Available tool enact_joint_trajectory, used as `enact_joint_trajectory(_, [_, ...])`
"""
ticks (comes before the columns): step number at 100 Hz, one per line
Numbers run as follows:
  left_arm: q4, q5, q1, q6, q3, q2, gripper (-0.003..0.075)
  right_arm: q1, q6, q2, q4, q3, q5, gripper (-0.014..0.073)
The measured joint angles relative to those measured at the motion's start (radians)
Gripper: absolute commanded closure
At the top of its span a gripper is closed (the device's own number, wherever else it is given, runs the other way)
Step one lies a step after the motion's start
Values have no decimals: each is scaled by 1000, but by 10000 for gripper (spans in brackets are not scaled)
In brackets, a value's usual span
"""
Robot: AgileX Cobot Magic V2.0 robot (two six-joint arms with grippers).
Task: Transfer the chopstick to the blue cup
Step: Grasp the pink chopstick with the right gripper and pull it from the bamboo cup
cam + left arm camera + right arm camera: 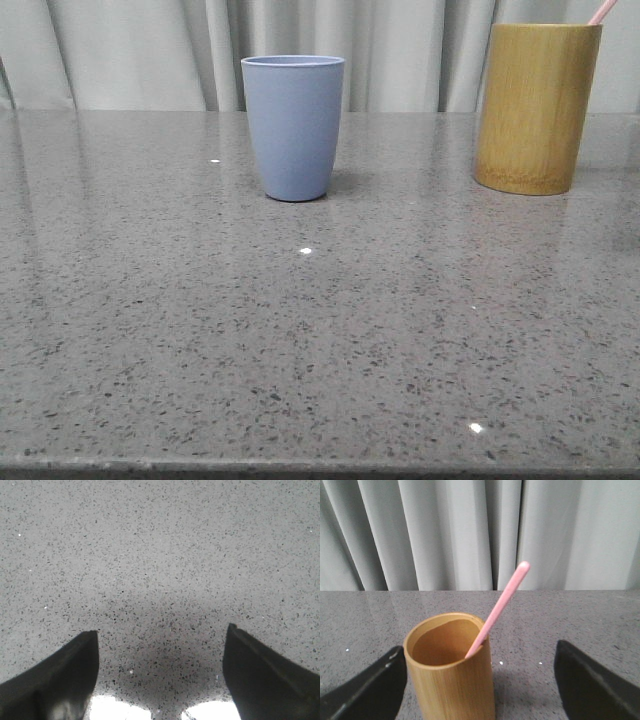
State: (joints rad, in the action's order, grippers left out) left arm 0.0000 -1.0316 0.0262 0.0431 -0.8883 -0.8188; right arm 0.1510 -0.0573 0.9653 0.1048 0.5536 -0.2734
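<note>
On the speckled grey stone table (pixel 300 340), the blue cup (pixel 293 127) stands upright toward the far edge, at about 12 o'clock from the table's middle in the front view, leaning a touch toward 11. The bamboo cup (pixel 537 108), a taller yellow-brown cylinder, stands upright at about 2 o'clock, well apart from the blue cup. The pale pink chopstick (pixel 601 12) sits inside the bamboo cup; from the front just its tip pokes above the rim at the cup's right side. A pleated grey curtain (pixel 140 50) hangs behind the table.

In the right wrist view the chopstick (pixel 501 606) rests tilted in the bamboo cup (pixel 450 680), leaning against the near part of the rim with its rounded end rising toward 1 o'clock (the lower end is hidden inside the cup). The right gripper (pixel 480 680) has its dark fingers (pixel 370 690) spread wide on either side of the cup, touching neither the cup nor the chopstick and gripping nothing.

In the left wrist view the left gripper (pixel 160 675) points down at bare table (pixel 160 555), its two dark fingers (pixel 60 680) set far apart with nothing between them. A soft shadow lies on the stone between the fingers, and two bright reflections show at the near edge.
</note>
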Motion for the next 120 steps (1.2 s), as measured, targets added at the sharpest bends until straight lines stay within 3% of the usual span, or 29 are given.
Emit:
enact_joint_trajectory(27, [0, 0, 0, 0, 0, 0, 217, 2, -15, 160, 4, 66, -128, -8])
enact_joint_trajectory(70, [0, 1, 0, 0, 0, 0, 217, 2, -15, 292, 6, 154, -181, 13])
enact_joint_trajectory(81, [0, 2, 0, 0, 0, 0, 218, 2, -17, 292, 6, 155, -184, 101])
enact_joint_trajectory(120, [0, 2, 0, 0, 0, 0, 217, 2, -17, 292, 6, 155, -188, 593])
